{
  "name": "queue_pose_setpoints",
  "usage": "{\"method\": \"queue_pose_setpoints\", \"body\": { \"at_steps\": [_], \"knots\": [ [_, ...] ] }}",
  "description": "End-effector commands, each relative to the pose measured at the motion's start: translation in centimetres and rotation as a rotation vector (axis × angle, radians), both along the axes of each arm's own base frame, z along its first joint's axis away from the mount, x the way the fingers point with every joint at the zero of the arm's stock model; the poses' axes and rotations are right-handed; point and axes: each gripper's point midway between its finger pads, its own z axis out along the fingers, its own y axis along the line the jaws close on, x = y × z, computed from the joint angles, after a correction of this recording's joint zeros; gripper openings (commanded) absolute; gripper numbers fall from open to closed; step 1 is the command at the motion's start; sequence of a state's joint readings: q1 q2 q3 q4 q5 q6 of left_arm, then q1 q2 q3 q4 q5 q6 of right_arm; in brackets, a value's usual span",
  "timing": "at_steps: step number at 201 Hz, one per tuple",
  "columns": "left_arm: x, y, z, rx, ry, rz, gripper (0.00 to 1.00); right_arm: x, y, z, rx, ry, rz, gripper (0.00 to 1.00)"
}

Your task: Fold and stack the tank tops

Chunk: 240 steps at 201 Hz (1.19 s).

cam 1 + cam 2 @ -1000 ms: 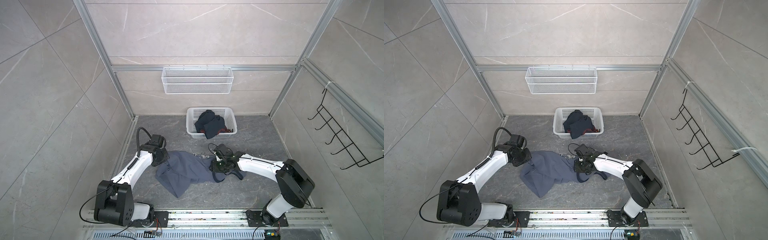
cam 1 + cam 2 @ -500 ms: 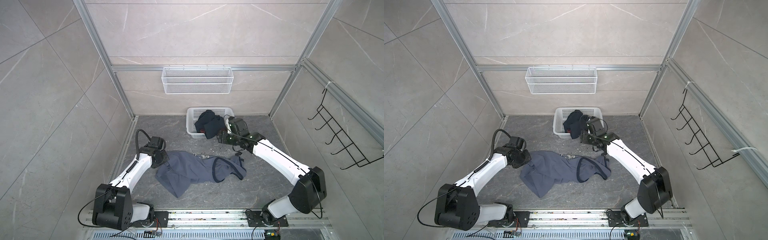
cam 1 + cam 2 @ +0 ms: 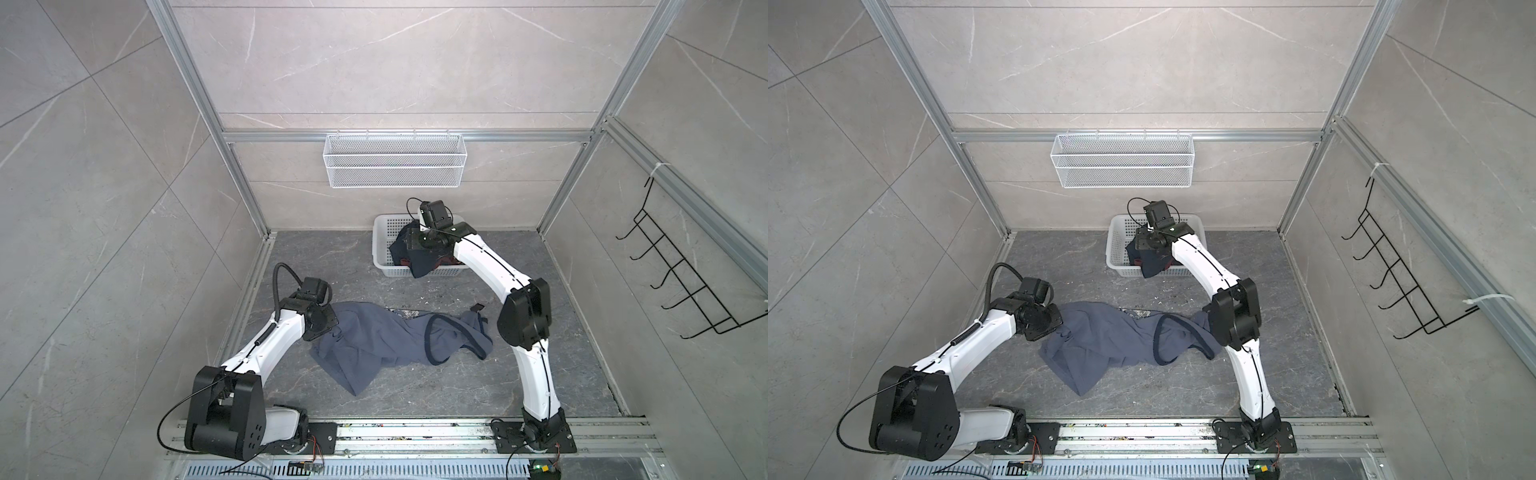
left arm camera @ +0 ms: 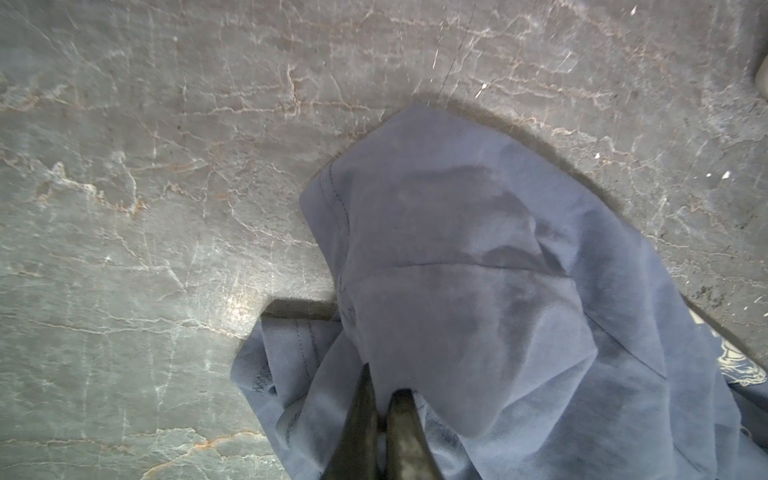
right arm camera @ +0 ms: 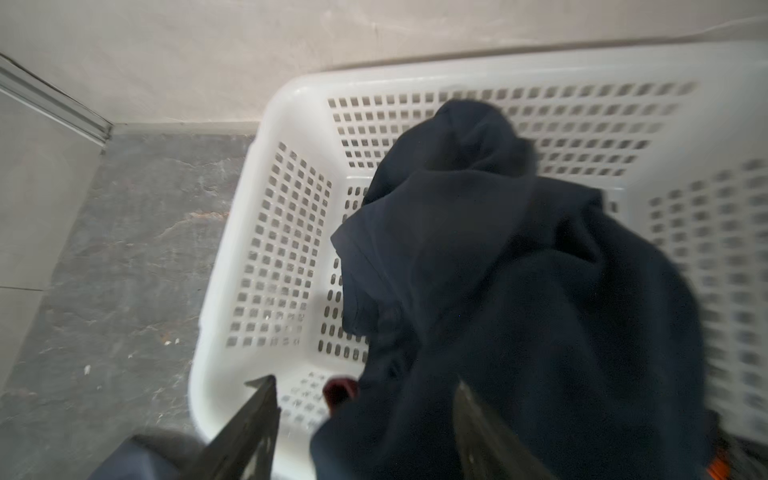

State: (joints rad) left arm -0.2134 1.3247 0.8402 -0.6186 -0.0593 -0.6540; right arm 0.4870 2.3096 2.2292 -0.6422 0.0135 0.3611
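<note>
We see L jaws clamped on edge of slate-blue tank top (image 4: 457, 270), it lies crumpled mid bench (image 3: 415, 390), R jaws apart above white perforated basket (image 5: 291, 108) at rear, navy tank top (image 5: 498, 270) heaped inside, spilling over near wall

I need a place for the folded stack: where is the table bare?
Bare: the front strip between the slate-blue tank top and the rail; the back patch left of the white basket. Crowded: the middle, under that top.

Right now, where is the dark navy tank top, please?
In both top views the dark navy tank top sits in the white basket at the middle of the back wall, under the right gripper.
</note>
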Motion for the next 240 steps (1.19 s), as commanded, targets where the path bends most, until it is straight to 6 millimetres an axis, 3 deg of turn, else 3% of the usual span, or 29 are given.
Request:
{"method": "queue_pose_setpoints", "body": {
  "at_steps": [1,18,58,97,134,156,181,240],
  "knots": [
    [0.3,-0.5,0.1,-0.030,-0.005,-0.002,0.00,-0.3,-0.7,-4.9,-0.103,0.130,-0.005,0.67],
    [0.2,-0.4,0.0,-0.023,-0.002,-0.003,0.00,0.4,-2.5,-6.9,-0.165,0.168,-0.042,0.66],
    [-0.3,-0.2,-0.3,-0.013,0.005,0.000,0.00,1.3,-11.0,-10.2,-0.284,0.239,-0.200,0.66],
    [-0.2,-0.1,-0.5,-0.012,0.008,0.002,0.00,1.2,-20.1,-10.4,-0.294,0.262,-0.344,0.67],
    [0.1,-0.2,-0.1,-0.015,-0.006,0.001,0.00,0.4,-29.2,-9.4,-0.312,0.281,-0.517,0.69],
    [0.2,-0.3,0.0,-0.016,-0.006,-0.002,0.00,-0.1,-33.2,-8.5,-0.251,0.275,-0.602,0.69],
    [0.1,-0.3,-0.1,-0.018,-0.003,-0.002,0.00,0.1,-33.3,-6.6,-0.224,0.214,-0.563,0.71],
    [0.1,-0.4,0.7,-0.026,-0.018,-0.007,0.00,-1.3,-29.4,-2.9,-0.022,0.085,-0.461,0.81]
  ]
}}
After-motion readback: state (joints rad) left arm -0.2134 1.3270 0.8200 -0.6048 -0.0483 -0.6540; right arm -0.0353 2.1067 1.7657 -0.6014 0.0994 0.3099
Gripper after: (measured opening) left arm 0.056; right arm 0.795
